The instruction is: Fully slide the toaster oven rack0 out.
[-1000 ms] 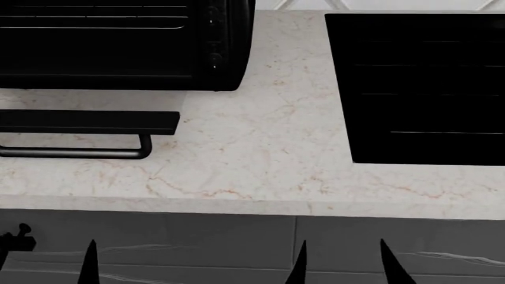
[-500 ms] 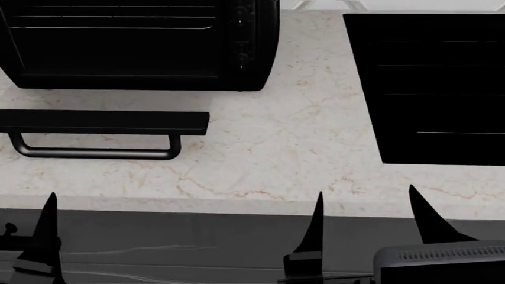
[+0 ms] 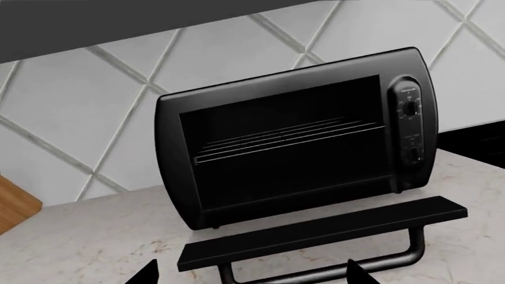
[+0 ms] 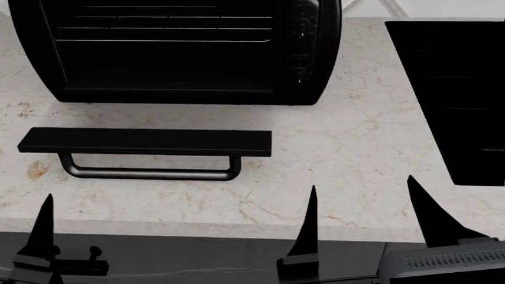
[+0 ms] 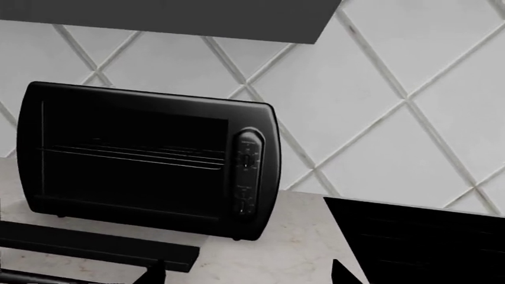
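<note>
The black toaster oven (image 4: 316,53) stands at the back of the marble counter, its door (image 4: 146,142) dropped flat with the bar handle (image 4: 150,173) toward me. The grey wire rack0 (image 4: 158,26) sits inside the cavity; it also shows in the left wrist view (image 3: 292,136) and the right wrist view (image 5: 134,154). My left gripper (image 3: 252,277) is open and empty, short of the handle; the head view shows only one of its fingers (image 4: 44,228). My right gripper (image 4: 368,219) is open and empty over the counter's front edge, right of the door.
A flat black slab (image 4: 465,100) with faint lines lies on the counter to the oven's right. A wooden object (image 3: 14,207) stands to the oven's left. The counter's front edge (image 4: 197,228) runs just behind my fingertips. A tiled wall is behind.
The view has shifted, so the oven and door look larger and sit further right. My fingertips reach higher, just past the counter's front edge. The rack has not moved.
</note>
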